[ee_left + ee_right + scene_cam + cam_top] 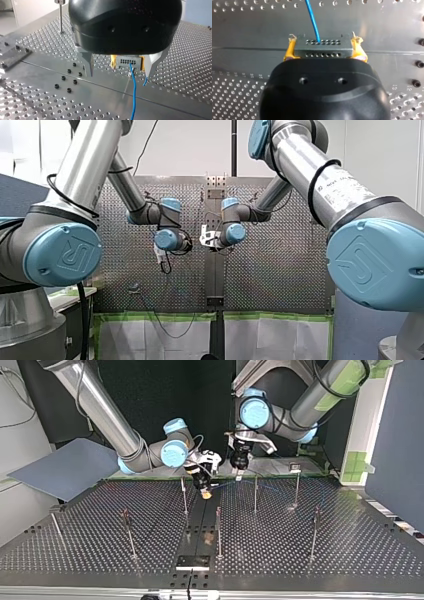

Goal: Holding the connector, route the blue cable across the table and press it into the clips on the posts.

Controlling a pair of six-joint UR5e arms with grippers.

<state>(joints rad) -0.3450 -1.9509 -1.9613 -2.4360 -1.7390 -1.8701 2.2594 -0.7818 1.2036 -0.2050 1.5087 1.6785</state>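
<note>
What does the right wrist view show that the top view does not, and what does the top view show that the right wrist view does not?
Only the right wrist view: the grey connector with its rows of holes, clamped between the yellow pads of my right arm's jaws, with the blue cable leaving one hole. Only the top view: my left arm and the thin posts standing on the table. Both: the perforated table, the blue cable and my right arm's jaws.

1. Perforated silver metal bench (325,550), a smooth strip down its middle.
2. Flat grey-blue board (65,467), tilted beside the bench's corner.
3. Small black screw heads (75,81), set in the bench's smooth strip.
</note>
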